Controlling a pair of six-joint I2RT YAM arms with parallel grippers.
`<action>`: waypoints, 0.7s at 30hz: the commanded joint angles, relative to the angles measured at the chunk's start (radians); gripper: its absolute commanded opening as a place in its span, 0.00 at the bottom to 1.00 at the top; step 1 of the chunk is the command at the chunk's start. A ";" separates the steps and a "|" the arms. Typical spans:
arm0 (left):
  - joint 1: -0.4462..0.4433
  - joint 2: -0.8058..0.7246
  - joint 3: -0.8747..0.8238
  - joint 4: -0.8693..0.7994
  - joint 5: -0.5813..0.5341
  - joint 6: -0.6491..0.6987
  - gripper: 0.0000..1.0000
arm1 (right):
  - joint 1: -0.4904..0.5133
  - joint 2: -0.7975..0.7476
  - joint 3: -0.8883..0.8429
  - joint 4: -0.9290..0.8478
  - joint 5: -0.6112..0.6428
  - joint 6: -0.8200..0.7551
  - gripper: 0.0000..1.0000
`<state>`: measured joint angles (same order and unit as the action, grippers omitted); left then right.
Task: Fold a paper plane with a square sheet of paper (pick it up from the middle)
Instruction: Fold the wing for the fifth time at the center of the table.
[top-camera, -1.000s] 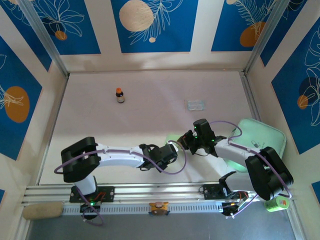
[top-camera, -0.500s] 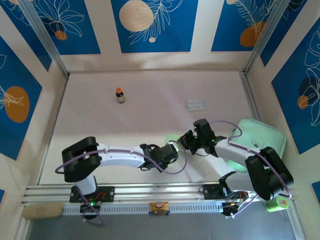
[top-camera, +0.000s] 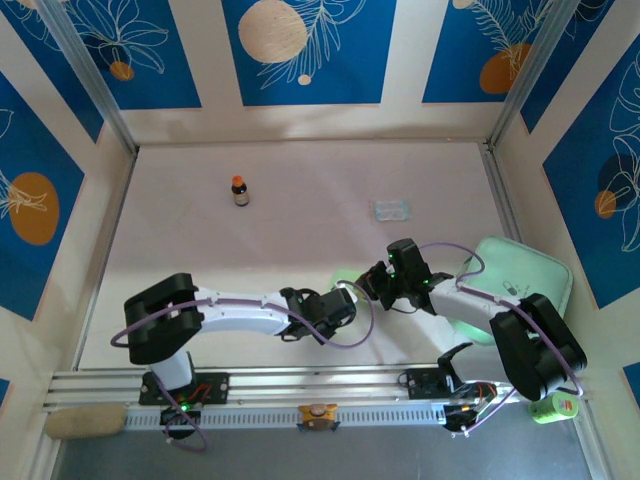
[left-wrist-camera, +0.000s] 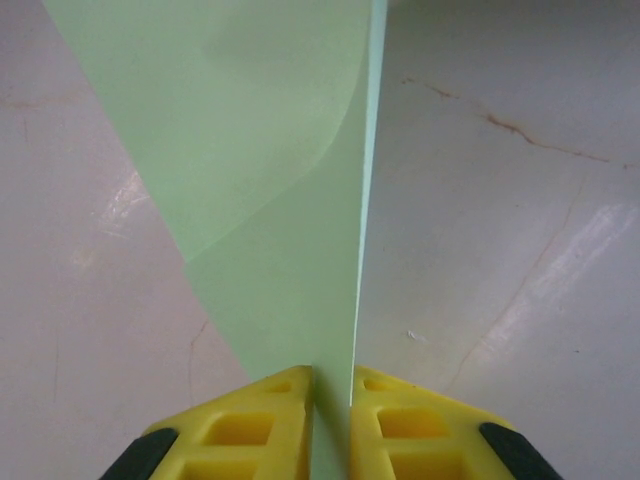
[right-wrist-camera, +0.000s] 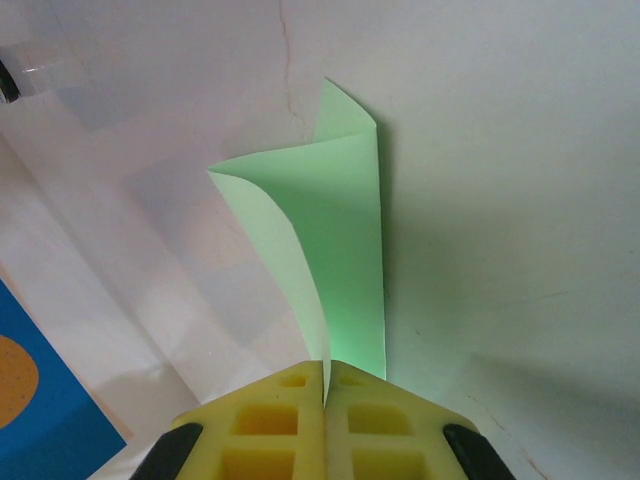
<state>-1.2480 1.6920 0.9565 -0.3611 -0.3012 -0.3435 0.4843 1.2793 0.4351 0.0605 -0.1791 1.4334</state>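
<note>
The square sheet of paper (top-camera: 344, 277) is pale green and hangs off the table between my two grippers, near the front middle. It is folded over loosely with a curled flap, not a pointed paper plane. My left gripper (top-camera: 343, 300) is partly open around its near edge. In the left wrist view the sheet (left-wrist-camera: 280, 200) runs up from between the yellow fingers (left-wrist-camera: 270, 425) of that gripper (left-wrist-camera: 330, 405). My right gripper (top-camera: 368, 285) is shut on the other side. From that gripper (right-wrist-camera: 326, 385) the doubled paper (right-wrist-camera: 345, 240) stands upward with one layer bowing left.
A small brown bottle with an orange cap (top-camera: 239, 190) stands at the back left. A clear plastic packet (top-camera: 390, 210) lies at the back right. A mint green tray (top-camera: 520, 275) sits by the right wall, partly under the right arm. Patterned walls close in three sides.
</note>
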 joint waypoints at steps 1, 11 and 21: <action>-0.010 0.015 0.023 -0.039 -0.027 -0.018 0.20 | -0.004 -0.018 -0.009 -0.002 -0.008 0.008 0.00; -0.010 0.015 0.023 -0.042 -0.036 -0.022 0.23 | -0.004 -0.024 -0.015 -0.006 -0.004 0.009 0.00; -0.010 0.005 0.018 -0.033 -0.034 -0.016 0.19 | -0.006 -0.019 -0.011 -0.005 -0.009 0.007 0.00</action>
<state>-1.2480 1.6947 0.9577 -0.3794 -0.3161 -0.3504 0.4843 1.2789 0.4351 0.0605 -0.1791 1.4334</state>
